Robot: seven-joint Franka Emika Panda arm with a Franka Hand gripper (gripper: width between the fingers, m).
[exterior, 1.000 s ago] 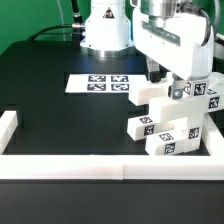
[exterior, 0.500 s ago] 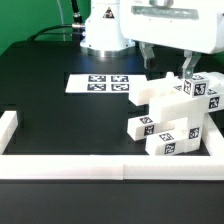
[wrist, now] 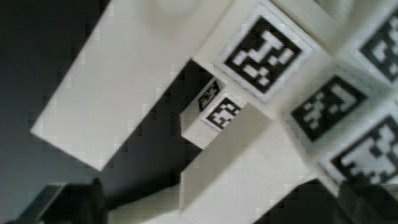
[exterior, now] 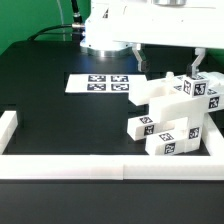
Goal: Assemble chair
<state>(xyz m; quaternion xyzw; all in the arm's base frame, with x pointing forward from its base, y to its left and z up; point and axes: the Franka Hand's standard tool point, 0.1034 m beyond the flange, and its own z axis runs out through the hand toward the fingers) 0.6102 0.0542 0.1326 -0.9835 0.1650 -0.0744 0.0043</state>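
Note:
The chair parts (exterior: pixel 168 112) are a cluster of chunky white tagged pieces at the exterior view's right, by the front border wall. A boxy piece (exterior: pixel 160 95) sits on top, with tagged blocks (exterior: pixel 165 138) below it. My gripper (exterior: pixel 168 58) hangs above the cluster with its fingers (exterior: pixel 198 62) spread wide and nothing between them. The wrist view looks down on the white tagged parts (wrist: pixel 267 55) and a small tagged face (wrist: pixel 217 112). The gripper (wrist: pixel 214 205) shows there only as dark fingers (wrist: pixel 71 203) at the frame's edge.
The marker board (exterior: pixel 100 83) lies flat on the black table behind the cluster. A long white border wall (exterior: pixel 90 165) runs along the front, with a short end piece (exterior: pixel 8 125) at the exterior view's left. The robot base (exterior: pixel 105 30) stands at the back.
The gripper was low on the top of the part cluster; it has risen clear of it with fingers apart. The chair parts stayed where they were.

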